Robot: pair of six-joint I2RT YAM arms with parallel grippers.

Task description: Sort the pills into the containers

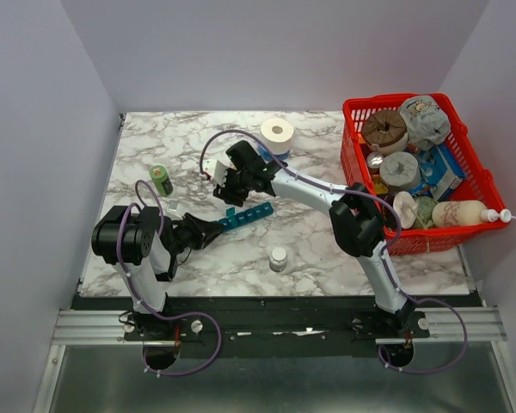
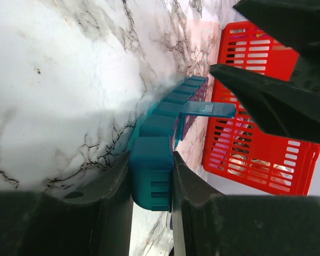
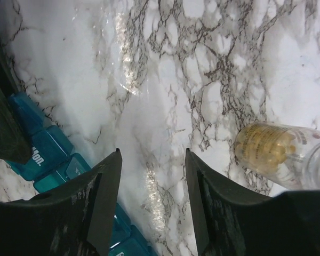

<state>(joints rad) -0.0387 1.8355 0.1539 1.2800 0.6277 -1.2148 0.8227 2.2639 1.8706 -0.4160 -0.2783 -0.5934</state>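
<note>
Left gripper (image 2: 152, 156) clamps the 8 o'clock end of the long teal plastic pill organizer strip (image 1: 248, 214), likely to steady it. One translucent lid (image 2: 208, 109) stands open. Right gripper (image 3: 152, 154) hovers at the strip's 11 o'clock, jaws apart and empty. No pills are discernible.

The left claw (image 2: 152, 157) and right claw (image 3: 153, 152) are black, the 2 arms (image 1: 305, 189) white with purple cables (image 1: 218, 335).

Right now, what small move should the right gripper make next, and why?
Probably move the right gripper down toward the pill strip: its jaws are open and empty, while the left gripper clamps the end of the pill box, with one lid up.
</note>
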